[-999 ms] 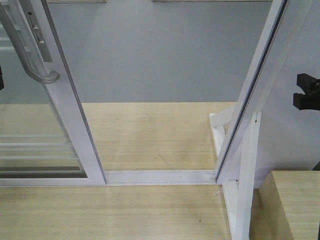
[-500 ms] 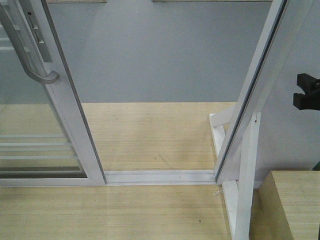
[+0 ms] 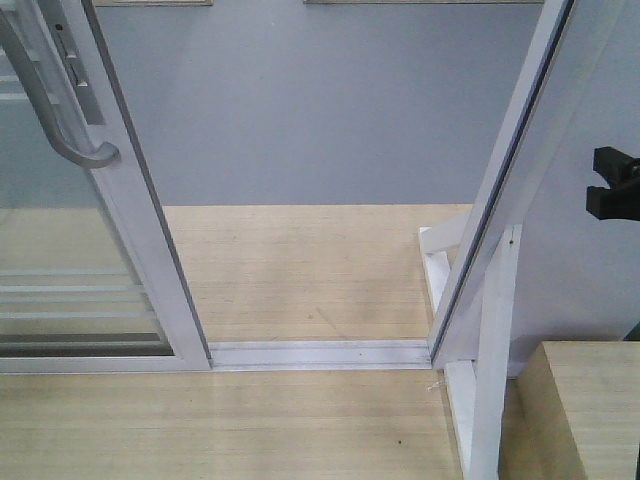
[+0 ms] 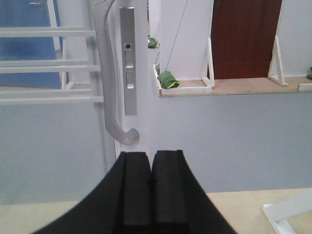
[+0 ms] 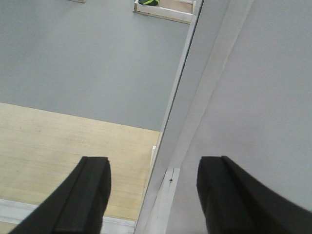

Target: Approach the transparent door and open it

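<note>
With the transparent door (image 3: 75, 230) slid left, the opening looks finished: the left gripper (image 4: 151, 187) is pressed closed just below the handle (image 4: 111, 83), and the right gripper (image 5: 153, 192) gapes empty, so retreat seems next.

From the front I lose the transparent door (image 3: 90, 250) past the left and top edges, its handle (image 3: 60, 110) cropped above; the right end effector (image 3: 615, 185) is cut by the right edge.

You get no readable text, label, brand or number anywhere; lock plate (image 4: 128, 61) beside handle (image 4: 113, 78) unmarked.
</note>
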